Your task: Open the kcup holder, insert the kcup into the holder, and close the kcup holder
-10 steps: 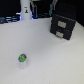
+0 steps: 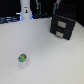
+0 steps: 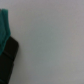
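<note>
The kcup [image 2: 22, 59] is seen standing untouched on the white table [image 2: 45, 60], near and to the exterior view's left. The kcup holder [image 2: 63, 26] is seen shut, far right. Nothing is judged done yet. The gripper's state cannot be told.

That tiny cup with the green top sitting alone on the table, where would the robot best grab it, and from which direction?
Probably from straight above, closing on the white sides of the kcup just under its green and blue round top. It appears to stand upright on the table with open space all around it, well apart from the kcup holder, so nothing blocks a downward approach. The frames are blurry, so its exact tilt is uncertain.
</note>
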